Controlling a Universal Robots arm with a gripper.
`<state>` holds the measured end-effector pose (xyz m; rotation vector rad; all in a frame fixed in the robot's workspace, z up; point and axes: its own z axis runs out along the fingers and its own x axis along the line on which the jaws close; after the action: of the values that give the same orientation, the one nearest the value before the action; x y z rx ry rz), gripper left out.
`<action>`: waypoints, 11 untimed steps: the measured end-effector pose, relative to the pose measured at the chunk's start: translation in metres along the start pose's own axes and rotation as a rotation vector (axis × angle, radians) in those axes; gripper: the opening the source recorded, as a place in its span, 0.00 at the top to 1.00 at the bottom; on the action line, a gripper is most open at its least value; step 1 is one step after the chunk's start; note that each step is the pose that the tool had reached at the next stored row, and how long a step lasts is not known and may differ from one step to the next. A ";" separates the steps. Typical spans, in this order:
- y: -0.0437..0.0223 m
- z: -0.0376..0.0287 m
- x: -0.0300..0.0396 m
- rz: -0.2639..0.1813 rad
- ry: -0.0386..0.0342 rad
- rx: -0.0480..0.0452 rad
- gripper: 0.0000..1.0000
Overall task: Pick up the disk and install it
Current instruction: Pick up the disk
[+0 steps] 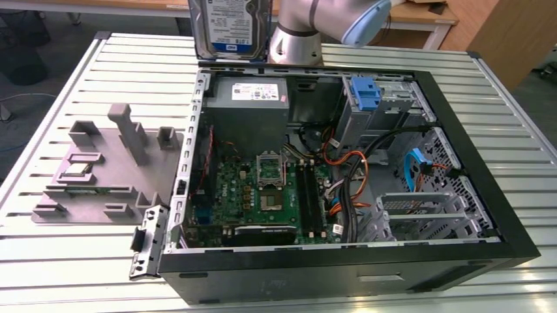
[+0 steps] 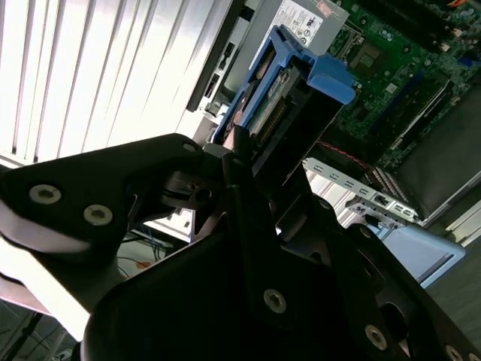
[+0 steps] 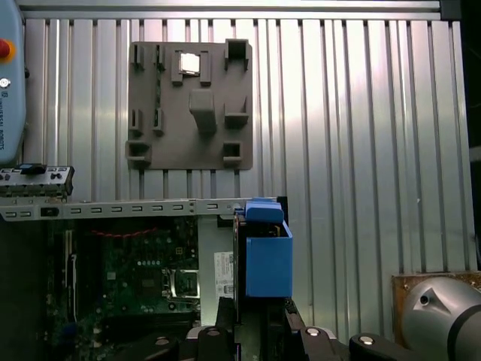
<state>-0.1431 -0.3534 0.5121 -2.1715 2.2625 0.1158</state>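
Observation:
The disk (image 1: 228, 29) hangs upright in the air above the far corner of the open computer case (image 1: 487, 195), on the exterior view's left. Its blue-and-white label faces the exterior camera. In both wrist views the disk's blue carrier frame (image 2: 312, 75) (image 3: 267, 259) juts out from between my black fingers. My gripper (image 2: 248, 162) (image 3: 248, 320) is shut on the disk's near end. The case's motherboard (image 2: 391, 68) and power supply lie nearer the exterior camera than the disk.
A grey box with a white sticker (image 1: 252, 91) sits inside the case under the disk. A bare blue bracket (image 1: 366, 94) stands in the far bay and a silver drive cage (image 1: 426, 212) is near the front. A grey fixture plate (image 1: 104, 169) lies on the slatted table (image 1: 52, 261).

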 end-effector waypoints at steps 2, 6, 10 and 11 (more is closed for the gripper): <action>-0.0047 -0.0002 -0.0002 0.000 0.0000 0.0001 0.65; -0.0142 -0.0006 -0.0006 0.000 -0.0001 0.0001 0.65; -0.0237 -0.0011 -0.0010 0.000 0.0000 0.0000 0.65; -0.0259 -0.0012 -0.0011 0.000 0.0000 0.0000 0.65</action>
<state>-0.1171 -0.3535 0.5121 -2.1715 2.2624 0.1158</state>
